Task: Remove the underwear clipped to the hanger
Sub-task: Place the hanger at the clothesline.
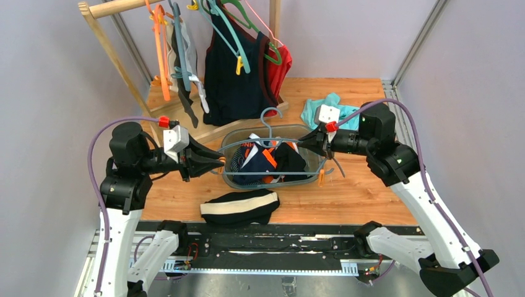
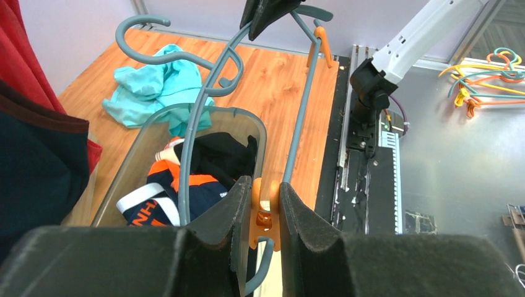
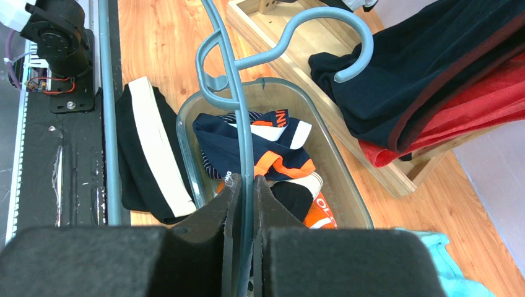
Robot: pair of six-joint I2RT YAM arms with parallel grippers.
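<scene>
Left gripper [image 2: 265, 185]: pinching the orange clip [image 2: 263, 213] at the left end of the hanger [image 2: 299, 117], jaws standing narrowly apart around it.
Right gripper [image 3: 246, 180]: clamping the hanger's right arm, jaws nearly touching.
Hanger: hanging level between both grippers over the bin [image 1: 238, 135], running left to right, hook pointing away toward the rack [image 1: 103, 43].
Briefs [image 3: 254, 139]: lying heaped inside the bin, under the hanger.
Dark brief [image 1: 240, 207]: lying flat on the table [image 1: 362, 198] between the bin and the near edge, just beside that edge, running lengthwise along it, beige waistband facing up.
Room: bare wood stretching right of the bin; tank top [image 1: 238, 86] hanging just behind it; teal cloth [image 1: 312, 111] lying near the far right.
Views: left wrist showing the clip between the fingers but missing the dark brief; right wrist showing the dark brief but not the clip; top view showing both.
</scene>
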